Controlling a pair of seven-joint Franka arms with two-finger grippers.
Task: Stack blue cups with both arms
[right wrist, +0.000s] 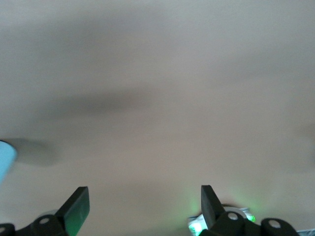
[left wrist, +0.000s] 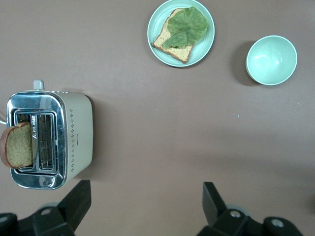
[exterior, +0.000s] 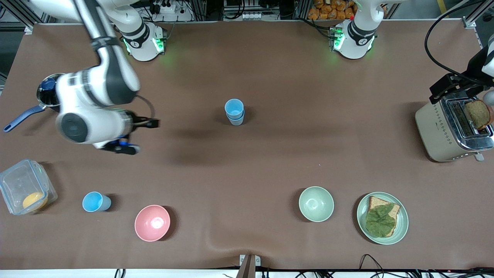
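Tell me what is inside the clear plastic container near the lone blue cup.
An orange-yellow round item lies in one corner of the clear container. What it is cannot be told, and the wall hides its underside. Nothing else shows inside.

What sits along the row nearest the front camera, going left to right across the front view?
Clear plastic container → sky-blue plastic cup → pink bowl → pale green bowl → green plate of toast.
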